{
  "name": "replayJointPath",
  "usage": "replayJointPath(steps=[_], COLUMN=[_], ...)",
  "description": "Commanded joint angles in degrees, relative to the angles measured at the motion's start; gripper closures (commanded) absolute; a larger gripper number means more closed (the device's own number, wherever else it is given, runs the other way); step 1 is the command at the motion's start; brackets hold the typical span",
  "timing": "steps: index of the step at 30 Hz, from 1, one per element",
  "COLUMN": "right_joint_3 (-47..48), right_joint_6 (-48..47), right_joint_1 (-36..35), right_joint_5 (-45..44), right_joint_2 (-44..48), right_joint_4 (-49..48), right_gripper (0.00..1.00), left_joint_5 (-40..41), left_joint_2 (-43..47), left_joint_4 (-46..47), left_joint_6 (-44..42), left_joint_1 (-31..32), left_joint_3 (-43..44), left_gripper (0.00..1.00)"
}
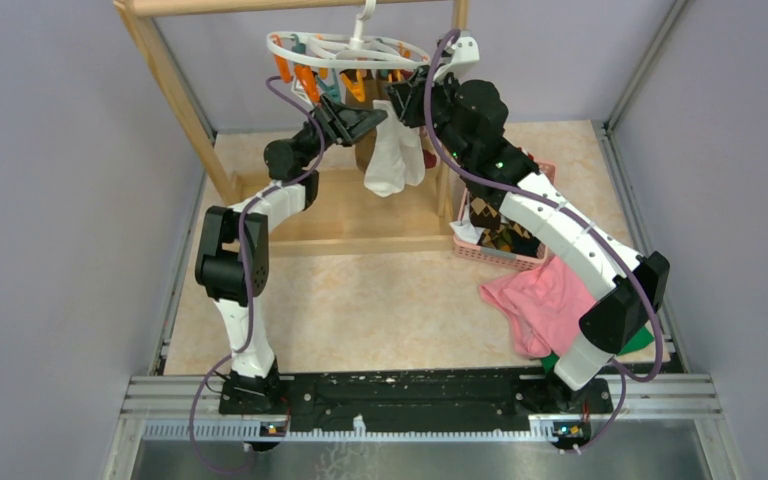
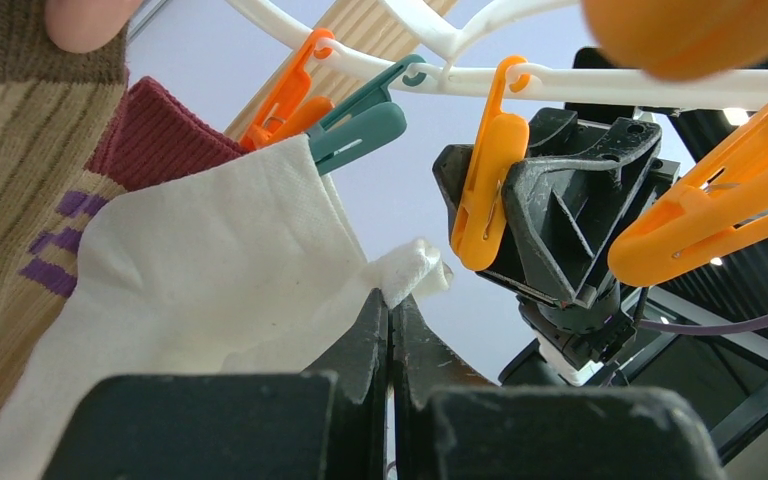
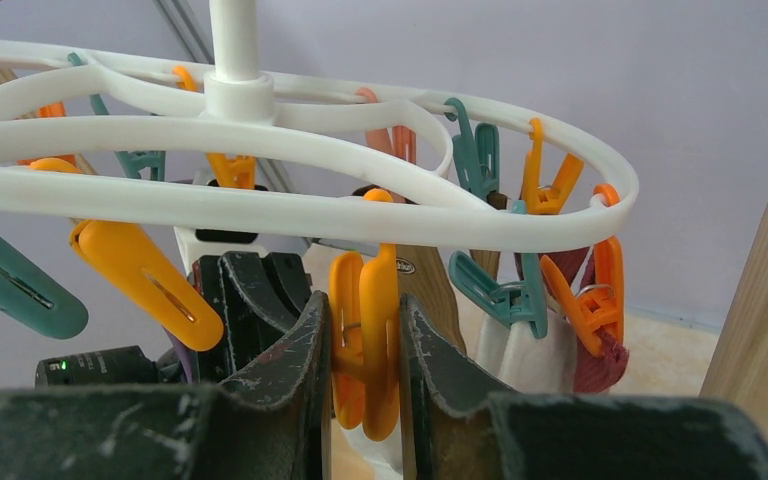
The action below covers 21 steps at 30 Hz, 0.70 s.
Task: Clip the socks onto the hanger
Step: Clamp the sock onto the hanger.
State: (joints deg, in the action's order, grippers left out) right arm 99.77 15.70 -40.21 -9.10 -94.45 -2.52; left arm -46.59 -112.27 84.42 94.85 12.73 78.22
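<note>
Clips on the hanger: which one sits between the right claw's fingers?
The upright orange clip at the hanger's near rim; others hang outside the right claw.

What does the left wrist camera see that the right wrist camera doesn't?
Only the left wrist camera shows the left tool pinching a corner of the white sock, and the purple stripes on a tan sock. Only the right wrist camera shows the middle post of the hanger. Both show the hanger's white ring, its orange and teal clips, and the right tool at one orange clip.
</note>
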Motion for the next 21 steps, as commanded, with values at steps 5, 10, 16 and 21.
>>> replayJointPath(steps=[5, 10, 16, 21], right_joint_3=[1.0, 1.2, 1.1, 1.2], right_joint_6=[0.6, 0.6, 0.5, 0.3], right_joint_1=[0.7, 0.7, 0.7, 0.7], right_joint_5=[1.1, 1.1, 1.1, 0.8], right_joint_2=[0.9, 0.9, 0.8, 0.9], right_joint_4=[1.7, 2.0, 2.1, 2.1], right_gripper=[1.0, 1.0, 1.0, 1.0], left_joint_5=[1.4, 2.0, 2.5, 1.9], left_joint_2=[2.3, 2.2, 2.6, 3.7], left_joint_4=[18.4, 18.4, 18.3, 18.4], left_joint_6=[1.6, 2.4, 3.0, 3.5], left_joint_1=[-0.3, -0.3, -0.6, -0.8], left_joint_3=[2.7, 3.1, 3.1, 2.8], left_gripper=[1.0, 1.0, 1.0, 1.0])
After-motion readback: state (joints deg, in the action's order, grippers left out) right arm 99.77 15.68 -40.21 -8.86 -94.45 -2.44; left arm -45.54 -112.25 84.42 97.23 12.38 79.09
